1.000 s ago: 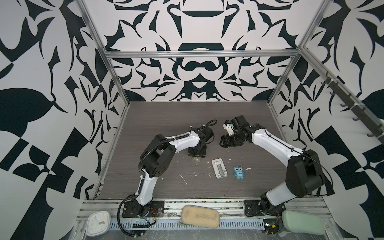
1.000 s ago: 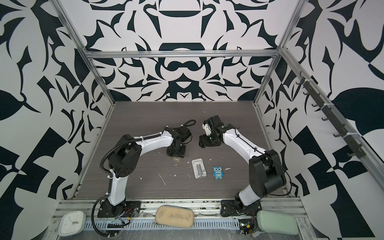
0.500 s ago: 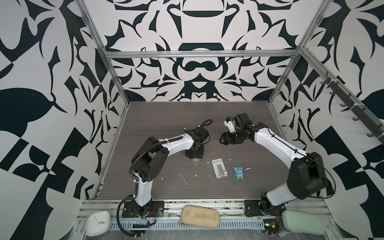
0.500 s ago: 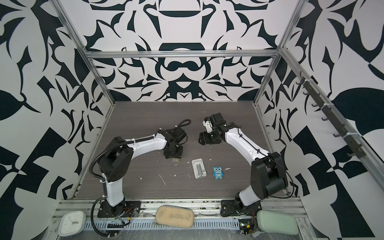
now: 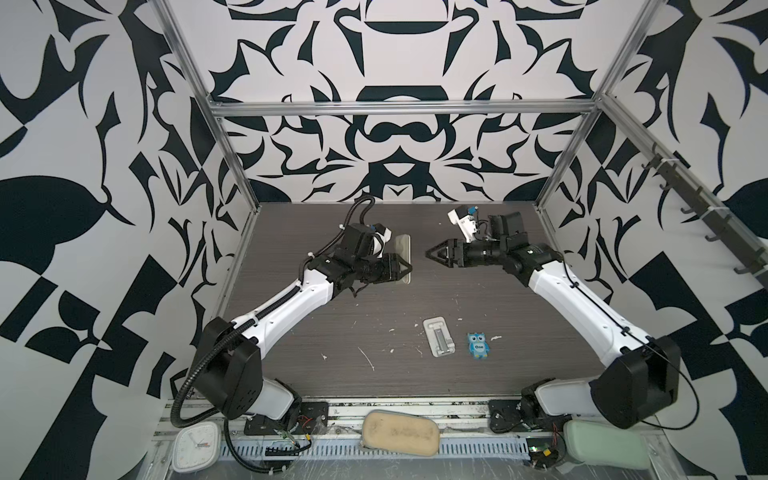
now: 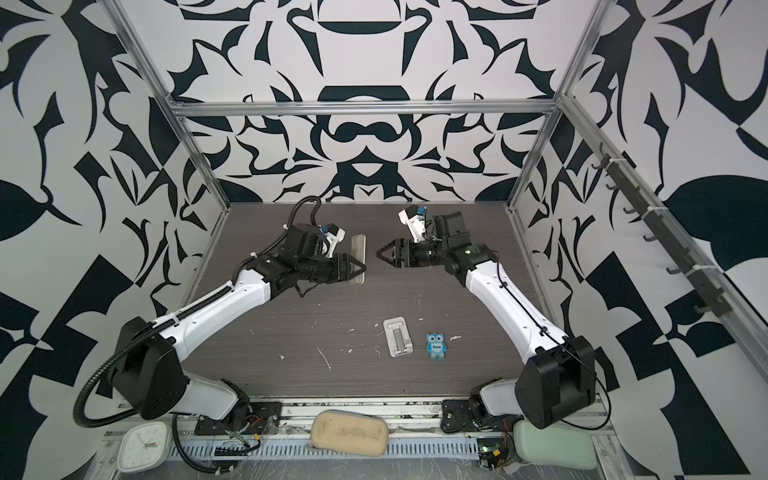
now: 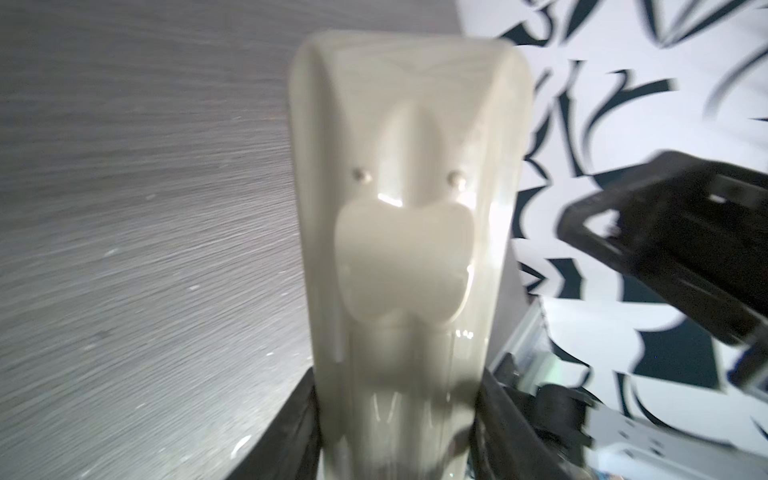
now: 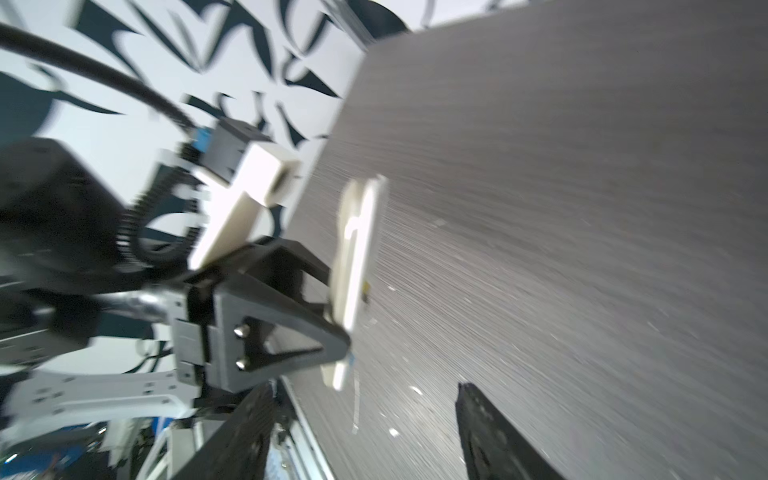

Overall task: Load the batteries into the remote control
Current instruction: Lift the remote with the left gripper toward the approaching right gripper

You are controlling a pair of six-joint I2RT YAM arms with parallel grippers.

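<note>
Left wrist view: left jaws, clamped on the remote control [image 7: 407, 249], have raised it off the surface [image 7: 124, 208] (back exposed) for loading; right jaws gape empty opposite.

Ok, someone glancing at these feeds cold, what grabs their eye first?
The slim white remote control, clamped in the jaws of the left arm at the back-middle of the dark wood-grain table, with the open, empty jaws of the right arm facing it across a gap. Nearer the front lie a white ribbed rectangular stand and a small blue owl figure, inside bold black-and-white patterned walls.
</note>
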